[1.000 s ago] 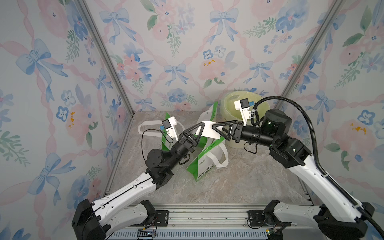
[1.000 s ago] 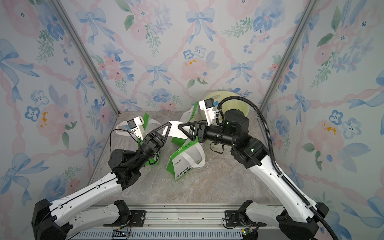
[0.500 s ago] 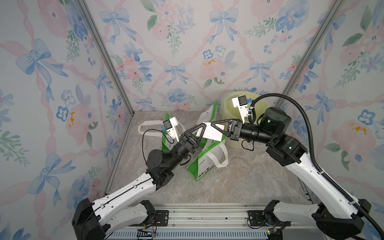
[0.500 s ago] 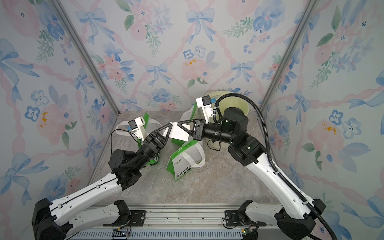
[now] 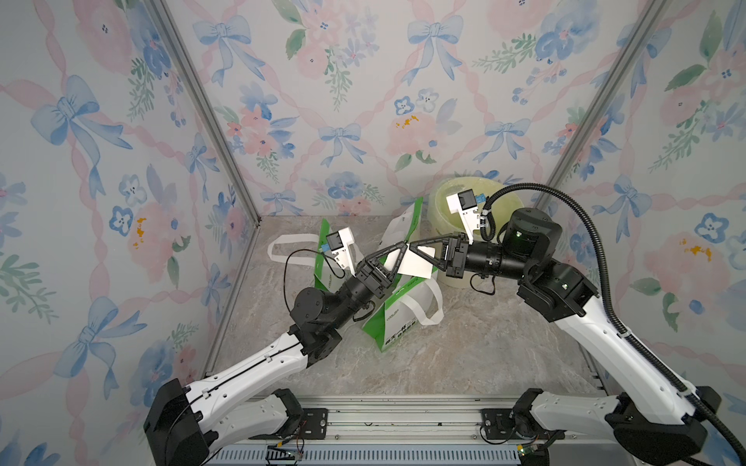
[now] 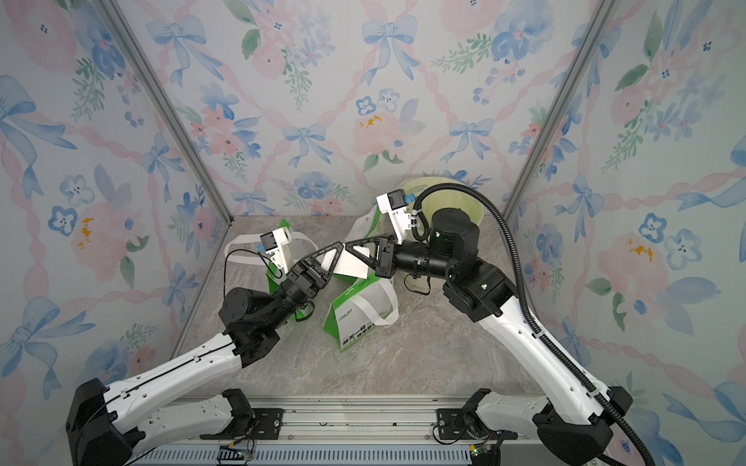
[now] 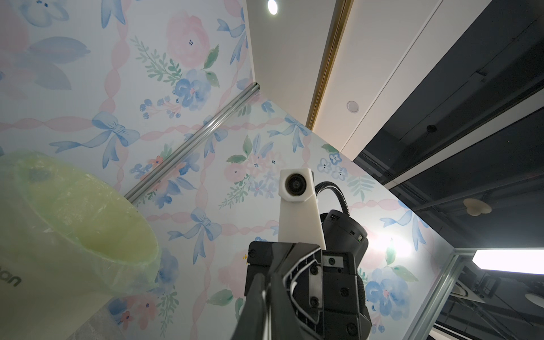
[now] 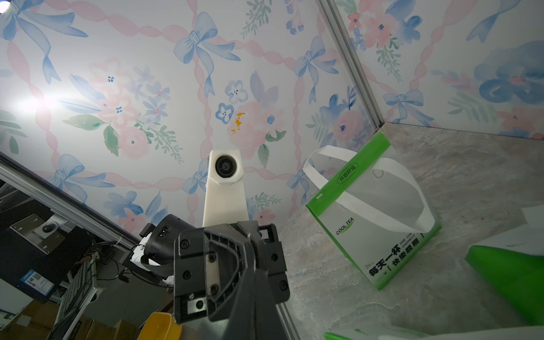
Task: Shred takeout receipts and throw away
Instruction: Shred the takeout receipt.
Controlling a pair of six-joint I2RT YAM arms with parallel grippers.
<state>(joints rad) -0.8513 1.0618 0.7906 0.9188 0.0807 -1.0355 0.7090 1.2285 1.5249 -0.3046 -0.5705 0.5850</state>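
Marble table (image 5: 484, 343) below: your right gripper (image 5: 413, 247) now joins the left gripper (image 5: 403, 246), both pinching one takeout receipt (image 5: 420, 266); tear next.

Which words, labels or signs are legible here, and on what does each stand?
"COOL TEA": front of the standing green-and-white bag, right wrist view.
"开启好运": oval on its green top strip.
"每天一杯": large black print low on it; neighbouring characters and small English line unclear.
"an": end of a word on the pale bin, rest cut off.
Blue sticker outside the cell: too small.
Front bag print, top views: too small.
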